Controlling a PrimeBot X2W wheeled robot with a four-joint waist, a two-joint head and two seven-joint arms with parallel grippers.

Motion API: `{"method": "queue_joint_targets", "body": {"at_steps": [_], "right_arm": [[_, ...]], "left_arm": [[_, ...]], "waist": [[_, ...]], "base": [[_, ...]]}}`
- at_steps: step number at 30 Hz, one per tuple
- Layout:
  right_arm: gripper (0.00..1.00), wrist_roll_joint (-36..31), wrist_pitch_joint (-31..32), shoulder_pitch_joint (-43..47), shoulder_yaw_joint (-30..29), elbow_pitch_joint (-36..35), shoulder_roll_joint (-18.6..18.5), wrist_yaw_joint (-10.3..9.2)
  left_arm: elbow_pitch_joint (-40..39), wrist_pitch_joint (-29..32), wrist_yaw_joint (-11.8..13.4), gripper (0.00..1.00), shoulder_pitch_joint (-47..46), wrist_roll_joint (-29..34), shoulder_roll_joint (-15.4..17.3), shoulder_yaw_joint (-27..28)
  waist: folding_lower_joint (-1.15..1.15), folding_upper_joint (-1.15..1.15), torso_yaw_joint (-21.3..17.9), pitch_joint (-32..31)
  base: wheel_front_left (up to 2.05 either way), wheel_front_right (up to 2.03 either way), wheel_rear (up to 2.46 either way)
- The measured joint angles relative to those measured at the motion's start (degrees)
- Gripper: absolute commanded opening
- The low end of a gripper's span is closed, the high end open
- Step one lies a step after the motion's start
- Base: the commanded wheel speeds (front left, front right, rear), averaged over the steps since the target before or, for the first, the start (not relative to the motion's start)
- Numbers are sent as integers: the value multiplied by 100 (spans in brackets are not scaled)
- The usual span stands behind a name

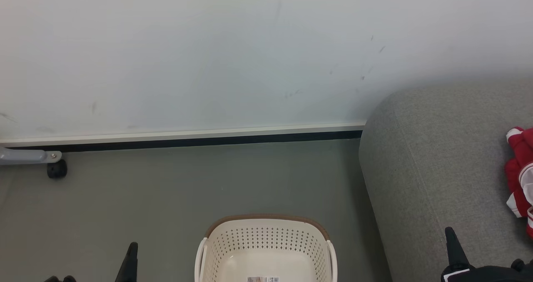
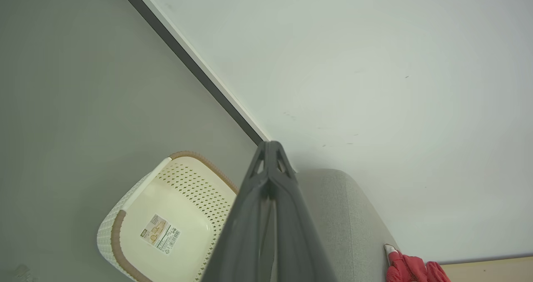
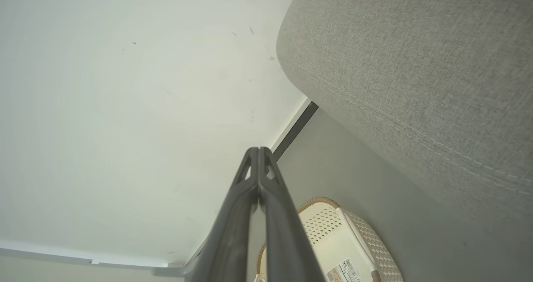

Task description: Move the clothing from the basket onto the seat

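Right of the basket (image 1: 266,236), the grey seat (image 1: 437,161) is standing on the floor. The red and white clothing (image 1: 520,173) is lying bunched on top of it, well apart from the basket. The basket itself is sitting upright on the grey floor (image 1: 166,190), short of the white wall (image 1: 208,57). No fabric is showing inside it, and only a paper label (image 2: 160,234) is sticking to its bare bottom.

The left gripper (image 2: 270,145) is hovering left of the basket with its two dark fingers pressing together on nothing. The right gripper (image 3: 259,150) is hovering right of the basket, over the seat's near edge, and it too is pinched together and carrying nothing.

Judging from this, the moving looks finished and the step in hand is a last check. Doing it well means looking over the whole basket bottom, since the head view is cutting off its near part. It also means bringing both arms away without knocking the basket's brown rim or dragging the clothing off the seat.

Counting: one basket, one seat, one label and two grippers. One black caster wheel (image 1: 56,168) is resting far left of the basket by the wall. The clothing is showing as one heap, and the number of garments in it cannot be told.
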Motion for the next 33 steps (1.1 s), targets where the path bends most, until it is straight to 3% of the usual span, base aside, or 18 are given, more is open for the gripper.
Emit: {"method": "queue_joint_targets", "body": {"at_steps": [33], "right_arm": [[0, 2459, 639, -446, -742, 272, 230, 447]], "left_arm": [[390, 561, -481, 0, -647, -1944, -332, 683]], "waist": [[0, 0, -67, 105]], "base": [[0, 0, 0]]}}
